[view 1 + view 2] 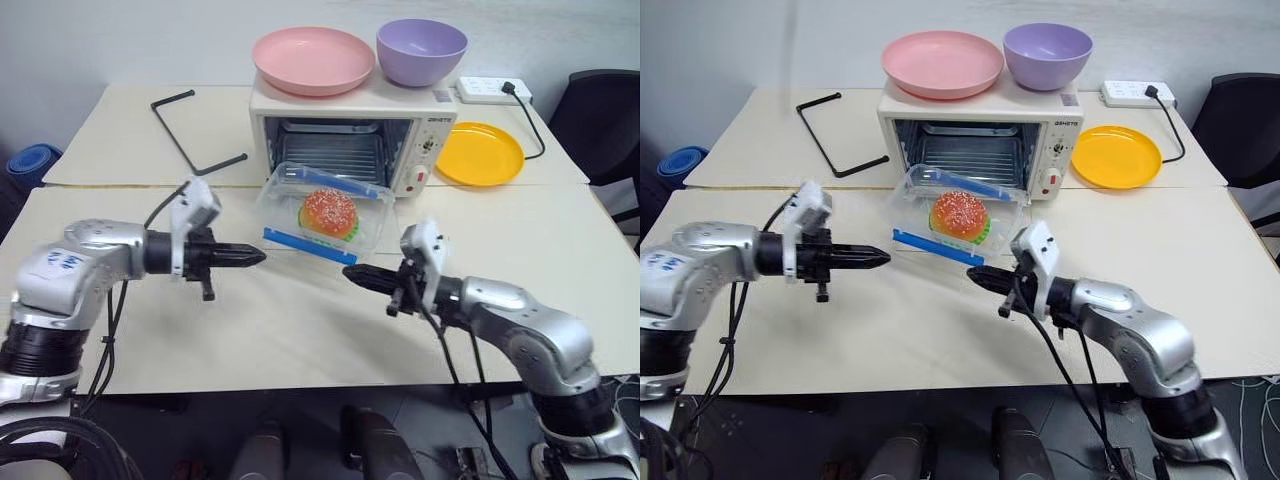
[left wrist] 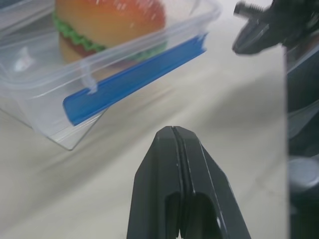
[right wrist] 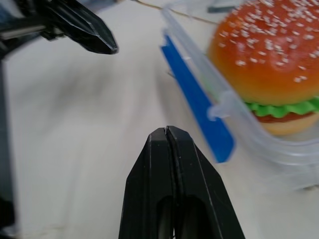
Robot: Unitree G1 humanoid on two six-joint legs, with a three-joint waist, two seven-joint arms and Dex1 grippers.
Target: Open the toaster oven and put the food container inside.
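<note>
A beige tabletop (image 1: pixel 300 330) carries the cream toaster oven (image 1: pixel 350 135) near its far edge, door down. The clear food container (image 1: pixel 325 212) with blue clips and a sesame burger tilts against the oven's mouth. The left end effector (image 1: pixel 255 257) and the right end effector (image 1: pixel 352 271) are clenched and empty. The left wrist view shows closed fingers (image 2: pixel 179 189) near a blue clip (image 2: pixel 134 79); the right wrist view shows the burger (image 3: pixel 269 74).
</note>
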